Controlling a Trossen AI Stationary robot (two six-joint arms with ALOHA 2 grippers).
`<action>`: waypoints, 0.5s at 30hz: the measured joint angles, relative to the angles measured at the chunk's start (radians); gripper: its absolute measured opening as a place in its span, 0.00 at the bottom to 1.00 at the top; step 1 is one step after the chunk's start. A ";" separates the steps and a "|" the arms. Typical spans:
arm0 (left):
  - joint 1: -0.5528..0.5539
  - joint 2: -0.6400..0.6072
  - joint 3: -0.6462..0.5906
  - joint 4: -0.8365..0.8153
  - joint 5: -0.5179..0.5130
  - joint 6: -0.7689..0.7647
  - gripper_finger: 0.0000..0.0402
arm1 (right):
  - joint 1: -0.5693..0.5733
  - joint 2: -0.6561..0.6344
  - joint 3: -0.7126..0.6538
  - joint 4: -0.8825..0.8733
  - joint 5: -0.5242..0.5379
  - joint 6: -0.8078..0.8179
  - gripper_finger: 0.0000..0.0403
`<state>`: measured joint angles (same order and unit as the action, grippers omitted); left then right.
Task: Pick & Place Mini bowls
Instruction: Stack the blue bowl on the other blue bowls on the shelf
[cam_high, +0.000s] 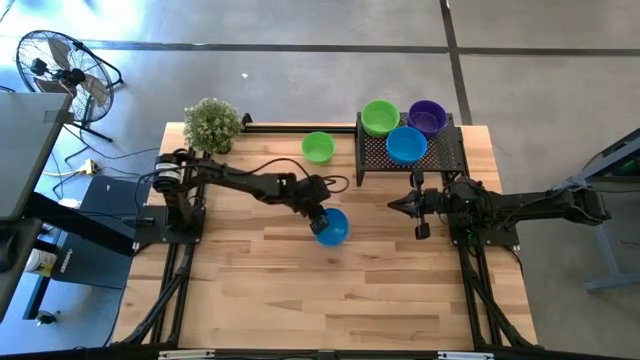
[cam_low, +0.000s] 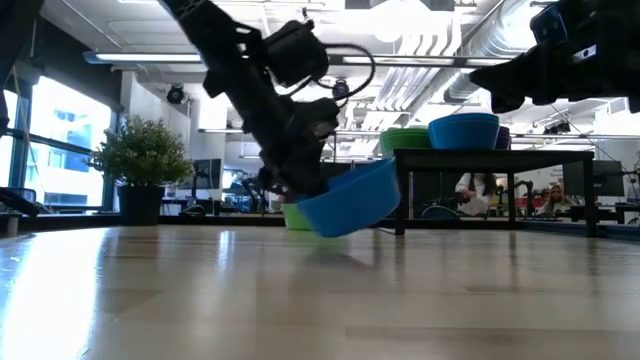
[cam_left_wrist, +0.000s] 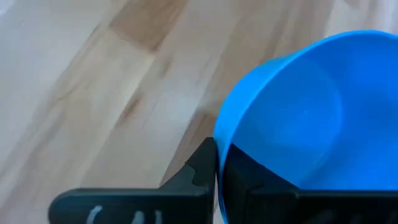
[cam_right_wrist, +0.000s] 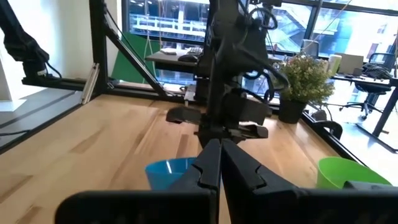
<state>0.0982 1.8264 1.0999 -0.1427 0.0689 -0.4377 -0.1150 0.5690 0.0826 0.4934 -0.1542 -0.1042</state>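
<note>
The left gripper (cam_high: 322, 222) is seen at the centre of the high view, its fingers pressed together on the rim of a blue bowl (cam_high: 333, 227), which is pinched between them. In the left wrist view the thin wall of the bowl (cam_left_wrist: 311, 118) is clamped between the two dark fingertips (cam_left_wrist: 202, 168). In the low view the bowl (cam_low: 352, 200) is held tilted, its lower edge close to the table (cam_low: 300, 290) (contact cannot be settled from that angle).

From this gripper the rack (cam_high: 440, 155) lies toward the upper right of the high view, well apart, and it already carries a green bowl (cam_high: 380, 117), a purple bowl (cam_high: 428, 116) and a second blue bowl (cam_high: 407, 145). One more green bowl (cam_high: 317, 147) sits on the table just left of the rack, above the held bowl in the frame.

The right gripper (cam_high: 400, 204) is parked right of centre, just below the rack, fingers pressed together and empty (its own view shows them shut on nothing). It is the nearer of the two to the rack; the held bowl, however, is with the left arm. Judged next: a carry up and to the right, if the rack is the target.
</note>
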 joint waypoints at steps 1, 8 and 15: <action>0.000 0.005 0.015 -0.001 0.007 0.017 0.02 | 0.000 0.001 0.000 -0.001 0.003 0.000 0.00; 0.000 0.010 0.052 0.005 0.029 0.104 0.11 | 0.000 0.014 0.000 0.000 0.027 0.000 0.00; 0.000 0.010 0.060 -0.006 0.076 0.194 0.25 | 0.000 0.014 0.000 0.000 0.049 0.000 0.00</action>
<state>0.0982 1.8366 1.1599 -0.1489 0.1447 -0.2437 -0.1150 0.5835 0.0826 0.4934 -0.1051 -0.1043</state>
